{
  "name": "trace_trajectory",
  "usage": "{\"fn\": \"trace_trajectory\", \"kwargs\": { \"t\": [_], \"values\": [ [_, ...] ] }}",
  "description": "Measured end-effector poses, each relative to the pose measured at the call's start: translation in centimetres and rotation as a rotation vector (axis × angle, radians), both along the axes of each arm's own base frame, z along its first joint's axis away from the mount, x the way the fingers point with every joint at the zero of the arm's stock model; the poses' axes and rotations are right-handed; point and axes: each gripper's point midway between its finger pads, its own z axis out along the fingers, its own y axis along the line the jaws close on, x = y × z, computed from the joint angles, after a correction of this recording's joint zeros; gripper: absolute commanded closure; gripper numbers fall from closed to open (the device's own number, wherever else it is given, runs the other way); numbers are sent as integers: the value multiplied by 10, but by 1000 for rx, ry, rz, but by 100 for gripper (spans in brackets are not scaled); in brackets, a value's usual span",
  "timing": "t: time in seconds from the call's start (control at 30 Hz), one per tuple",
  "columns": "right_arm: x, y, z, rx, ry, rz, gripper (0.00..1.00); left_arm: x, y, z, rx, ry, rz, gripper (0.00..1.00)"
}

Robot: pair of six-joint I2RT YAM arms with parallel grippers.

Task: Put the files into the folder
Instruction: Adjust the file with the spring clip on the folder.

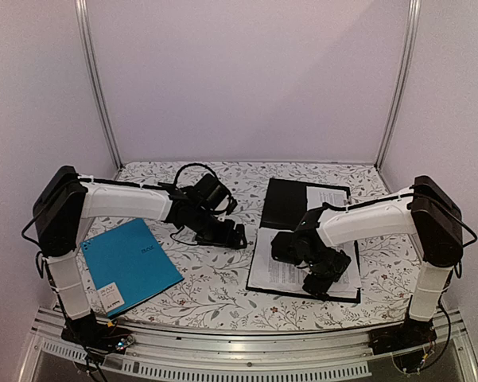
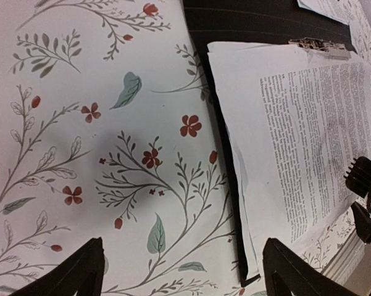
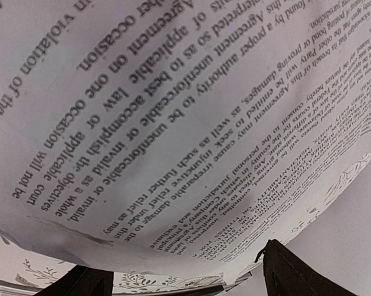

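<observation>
Seen from above, the black folder (image 1: 285, 203) lies open at three o'clock on the flowered table (image 1: 223, 286), printed sheets (image 1: 280, 269) on it, the right gripper (image 1: 316, 286) over them. Left wrist: left gripper (image 2: 182, 280), fingers spread, hovers above the table, sheets at three o'clock. Right wrist: fingers apart over the sheets.

left hand (image 1: 237, 236) spread, right hand (image 1: 324, 282) spread (low)

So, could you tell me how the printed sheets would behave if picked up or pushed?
Probably floppy and light: the files look like thin paper sheets. Their edges lie fanned in the left wrist view, so a push may slide them apart.
</observation>
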Motion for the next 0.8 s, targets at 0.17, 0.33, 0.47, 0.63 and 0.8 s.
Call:
{"fn": "trace_trajectory", "kwargs": {
  "t": [0.17, 0.33, 0.47, 0.63, 0.8],
  "values": [
    [0, 0, 0, -2, -4, -4, 16, 0, 0, 0, 0, 0, 0, 11],
    [-1, 0, 0, 3, 3, -7, 16, 0, 0, 0, 0, 0, 0, 11],
    [-2, 0, 2, 0, 9, -11, 16, 0, 0, 0, -1, 1, 0, 11],
    [-2, 0, 8, -10, 0, -35, 15, 0, 0, 0, -1, 1, 0, 11],
    [-4, -6, 13, -35, -6, -66, 13, -1, 0, 0, -2, 3, -2, 11]
  ]
}}
